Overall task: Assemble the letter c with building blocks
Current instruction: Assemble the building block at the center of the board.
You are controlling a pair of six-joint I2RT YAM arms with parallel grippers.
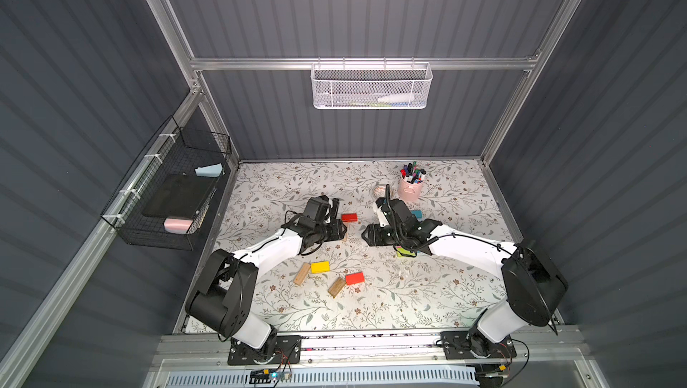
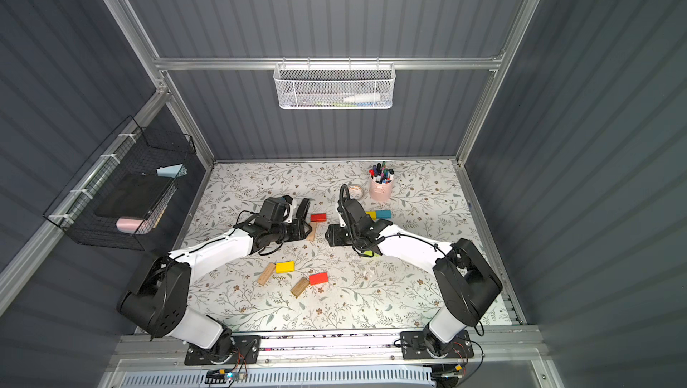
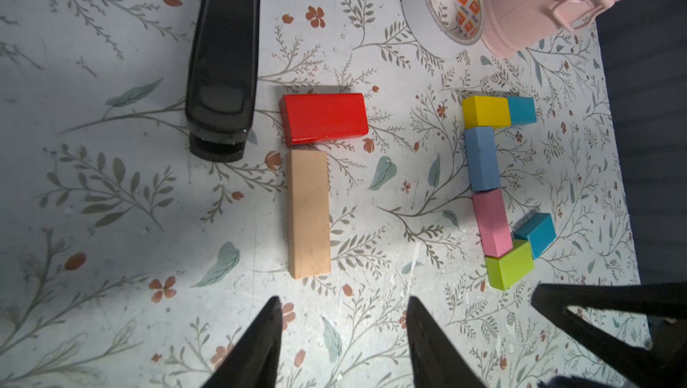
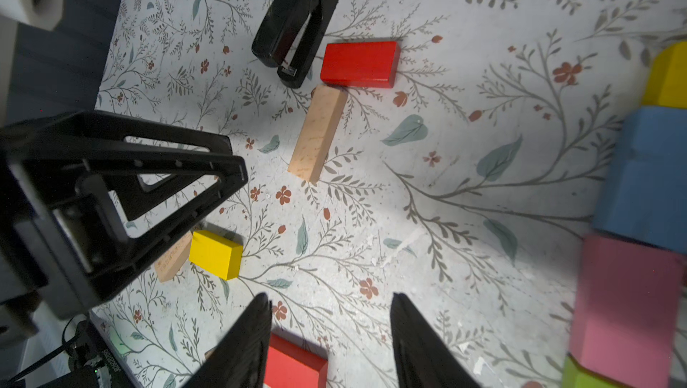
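A small booth enclosed by dark grey ribbed walls [image 1: 353, 14] on the left, far and right sides, edged with a silver metal frame [image 1: 260, 63]. A white mesh basket [image 1: 371, 86] hangs on the far wall; a black wire basket [image 1: 202, 142] hangs on the left. The table [image 1: 297, 311] has a pale floral cover, brightly lit.

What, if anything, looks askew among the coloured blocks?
The green block and the teal block beside it sit tilted at the end of the column, not square with the straight pink block and blue block.
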